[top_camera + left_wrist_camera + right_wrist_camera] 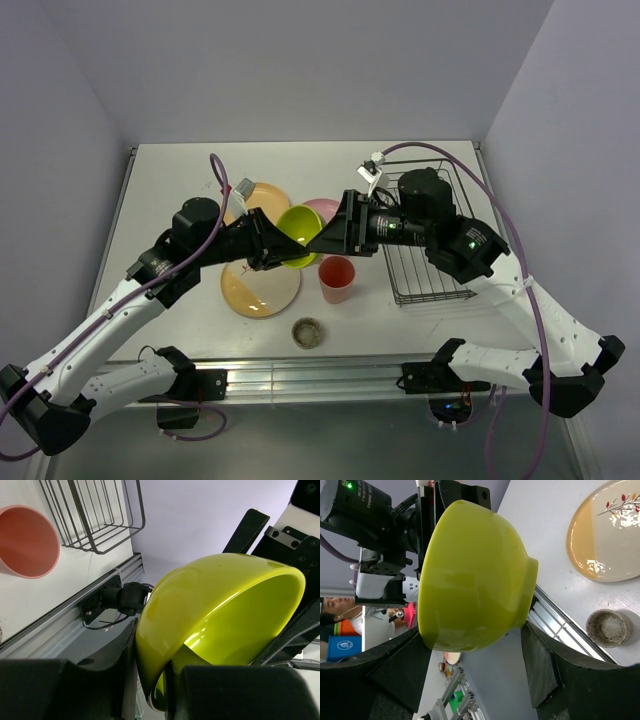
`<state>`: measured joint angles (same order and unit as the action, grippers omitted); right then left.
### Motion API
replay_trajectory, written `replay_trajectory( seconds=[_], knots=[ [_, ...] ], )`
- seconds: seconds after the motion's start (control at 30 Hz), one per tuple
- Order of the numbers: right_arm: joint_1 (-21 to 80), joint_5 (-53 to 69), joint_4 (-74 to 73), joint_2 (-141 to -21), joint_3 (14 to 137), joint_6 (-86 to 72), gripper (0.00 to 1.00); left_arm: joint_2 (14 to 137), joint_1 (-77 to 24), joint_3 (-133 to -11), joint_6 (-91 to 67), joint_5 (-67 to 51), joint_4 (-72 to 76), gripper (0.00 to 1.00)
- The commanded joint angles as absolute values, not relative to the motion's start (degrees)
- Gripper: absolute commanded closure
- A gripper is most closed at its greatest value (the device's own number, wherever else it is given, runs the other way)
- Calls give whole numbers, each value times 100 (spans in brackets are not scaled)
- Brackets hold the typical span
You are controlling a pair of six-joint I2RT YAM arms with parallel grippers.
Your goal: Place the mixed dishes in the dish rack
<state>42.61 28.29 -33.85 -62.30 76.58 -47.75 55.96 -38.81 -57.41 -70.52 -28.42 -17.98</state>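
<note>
The lime-green bowl bore no lettering or mark. It was glossy and smooth-glazed, deep and round, with a short foot ring. It hung tipped on its side above the table, between the two grippers and apart from the dish rack.

The left gripper was clamped narrowly on the bowl's rim, with one black finger outside the wall and the other inside. The right gripper stood wide, its dark fingers flanking the bowl from rim to foot. Whether they pressed on it could not be told.

The pink cup, plain and matte, stood upright just beside the bowl on its near side. The cream-and-yellow plate lay flat near it, shiny, with a painted twig of red and orange leaves. Behind the bowl the orange plate and the pink plate lay flat, each partly hidden.

The small speckled grey bowl, rough-looking like stoneware, sat near the table's front edge. The rack, made of thin dark wire with upright dividers, stood at the right under the right arm.

White lettering on a black motor housing of the left arm was too small to read. The table top was matte white, edged in front by a ribbed aluminium rail.
</note>
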Motion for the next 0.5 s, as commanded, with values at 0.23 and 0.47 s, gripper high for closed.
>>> replay_trajectory(
  seconds=[0.23,0.47],
  knots=[
    [4438,2224,-3349,-6530,8007,-4395,26,5493,-3938,-5986,-6838,-3120,-1494,100],
    [4447,2206,-3331,-6583,8016,-4289,22,5493,-3937,-5950,-6899,-3120,-1415,100]
  ],
)
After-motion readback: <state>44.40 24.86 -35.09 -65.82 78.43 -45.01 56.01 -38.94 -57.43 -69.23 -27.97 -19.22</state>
